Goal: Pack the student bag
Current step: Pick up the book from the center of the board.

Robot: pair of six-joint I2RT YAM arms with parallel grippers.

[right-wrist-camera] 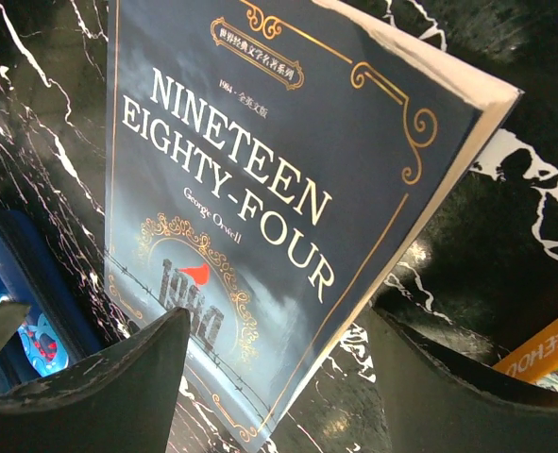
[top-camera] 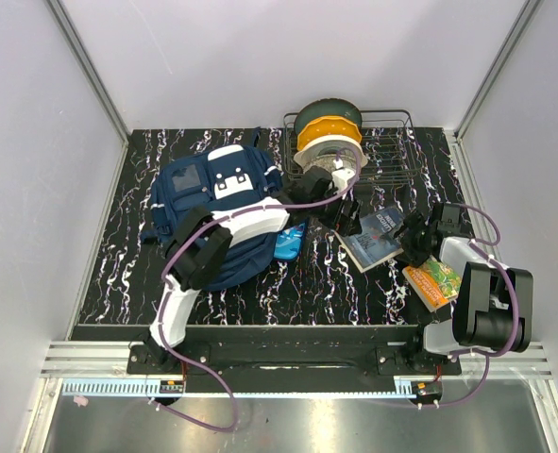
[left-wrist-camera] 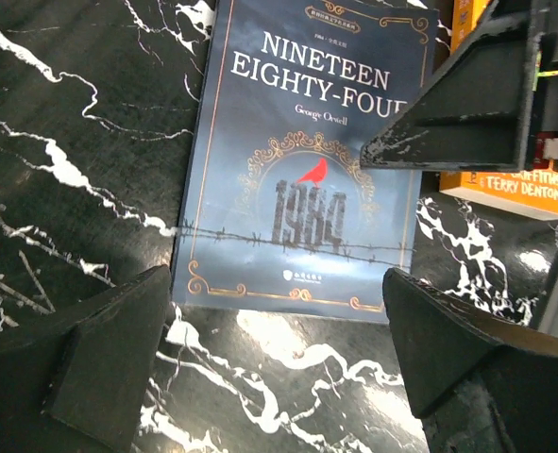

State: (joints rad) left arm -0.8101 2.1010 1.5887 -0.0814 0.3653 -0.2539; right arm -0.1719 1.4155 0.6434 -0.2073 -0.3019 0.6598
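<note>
Student bag [top-camera: 189, 189] is lying on the black marbled counter [top-camera: 137, 274]; left arm [top-camera: 252, 223] is reaching across it, left tool [left-wrist-camera: 279, 311] spread over a book [left-wrist-camera: 297, 160], right tool [right-wrist-camera: 279, 330] spread at its edge

Table [left-wrist-camera: 71, 113]: glossy black marble-look top; book [left-wrist-camera: 297, 142]: smooth paper cover, slight sheen; student bag [top-camera: 198, 193]: matt navy cloth; rack [top-camera: 392, 142]: metal wire
</note>
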